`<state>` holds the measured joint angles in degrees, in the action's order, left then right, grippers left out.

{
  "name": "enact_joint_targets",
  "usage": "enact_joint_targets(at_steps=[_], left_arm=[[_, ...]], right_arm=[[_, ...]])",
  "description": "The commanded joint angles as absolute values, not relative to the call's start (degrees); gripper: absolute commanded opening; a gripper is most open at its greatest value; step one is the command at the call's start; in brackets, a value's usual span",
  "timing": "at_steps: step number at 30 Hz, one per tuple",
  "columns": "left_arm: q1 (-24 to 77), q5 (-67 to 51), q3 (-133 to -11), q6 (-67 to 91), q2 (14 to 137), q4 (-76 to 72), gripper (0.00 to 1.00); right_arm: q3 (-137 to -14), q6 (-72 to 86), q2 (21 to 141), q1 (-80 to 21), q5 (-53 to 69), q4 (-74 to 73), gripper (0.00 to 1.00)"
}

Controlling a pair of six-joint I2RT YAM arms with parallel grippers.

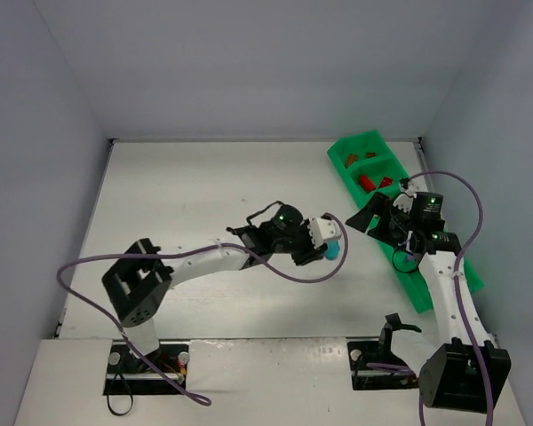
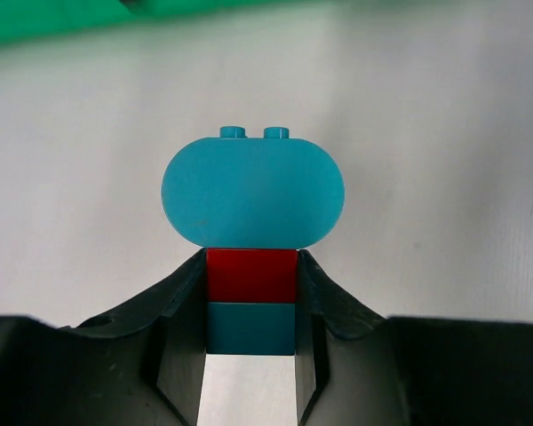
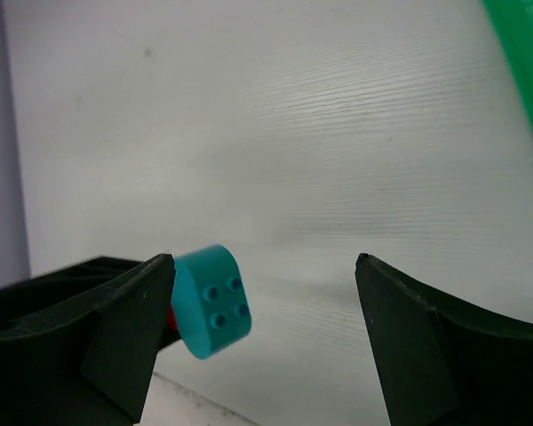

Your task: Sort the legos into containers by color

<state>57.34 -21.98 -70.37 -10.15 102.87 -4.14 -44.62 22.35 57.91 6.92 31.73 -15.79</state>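
My left gripper [image 2: 250, 297] is shut on a small stack of legos held above the white table. Its jaws press a red brick [image 2: 250, 275] and the teal brick [image 2: 250, 327] under it from both sides. A wider teal rounded brick [image 2: 253, 193] with studs sits at the stack's far end, outside the jaws. From above the stack shows as a teal spot [image 1: 335, 249] at the left gripper [image 1: 324, 241]. My right gripper [image 1: 373, 217] hangs open beside the green tray of containers [image 1: 422, 288], facing the teal rounded brick [image 3: 211, 302], and nothing sits between its fingers [image 3: 129, 328].
The tray's far compartments hold red legos [image 1: 366, 182] and an orange-brown one [image 1: 351, 160]. The tray's edge [image 3: 524, 62] shows at the top right of the right wrist view, and as a green strip [image 2: 44, 22] in the left wrist view. Grey walls enclose the table.
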Motion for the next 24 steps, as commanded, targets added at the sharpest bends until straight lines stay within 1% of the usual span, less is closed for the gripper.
enact_joint_targets(at_steps=[1,3,8,11,13,20,24], left_arm=[[55.2,-21.9,-70.2,-9.2,93.1,-11.1,0.0],[54.1,-21.7,-69.4,-9.1,91.2,-11.4,0.0],[51.9,-22.8,-68.0,-9.2,86.4,-10.7,0.0],[51.6,-24.0,-68.0,-9.0,85.0,-10.3,0.0],[51.4,-23.7,-67.9,-9.0,84.3,-9.8,0.0],[50.3,-23.6,-66.1,-8.3,83.2,-10.7,0.0],[49.7,-23.5,-65.6,-8.3,82.4,-10.7,0.0]], right_arm=[[-47.6,21.7,60.4,5.0,46.8,-10.6,0.79],[-49.1,21.7,61.7,2.8,49.3,-9.8,0.79],[-52.6,22.6,64.2,-4.2,51.0,-7.5,0.8],[-53.4,26.0,65.2,-5.4,54.9,-2.9,0.8],[-54.1,26.7,65.0,-5.9,55.2,-1.0,0.8],[-54.2,25.9,64.1,-6.0,52.9,-1.0,0.79],[-53.7,25.8,62.8,-5.9,48.4,-1.1,0.79]])
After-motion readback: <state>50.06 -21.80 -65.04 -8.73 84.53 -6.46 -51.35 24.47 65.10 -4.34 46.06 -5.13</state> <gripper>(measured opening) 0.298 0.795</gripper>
